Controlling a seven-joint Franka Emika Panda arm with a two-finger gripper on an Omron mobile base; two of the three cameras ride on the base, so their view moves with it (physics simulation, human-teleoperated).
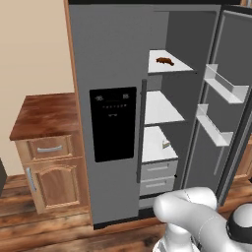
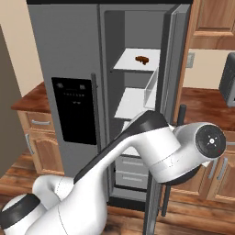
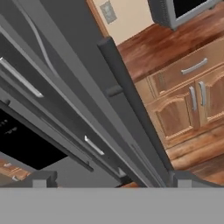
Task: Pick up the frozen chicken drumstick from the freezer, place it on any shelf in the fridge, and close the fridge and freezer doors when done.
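Here, the frozen chicken drumstick (image 1: pixel 165 61) lies on the top shelf (image 1: pixel 170 65) of the open fridge (image 1: pixel 170 113); the freezer door (image 1: pixel 110 113) is shut. The fingers (image 3: pixel 43 179) stand apart, empty, beside the fridge door's handle (image 3: pixel 131 100).

the fridge doors (image 1: pixel 110 74) looked like matt grey metal, smooth, with a glossy black panel (image 1: pixel 113 124). the shelves (image 1: pixel 162 108) were smooth white plastic, the door bins (image 1: pixel 226 86) clear plastic. the cabinets (image 1: pixel 49 167) and floor (image 1: pixel 49 231) were reddish, polished wood with metal handles (image 1: pixel 49 148).
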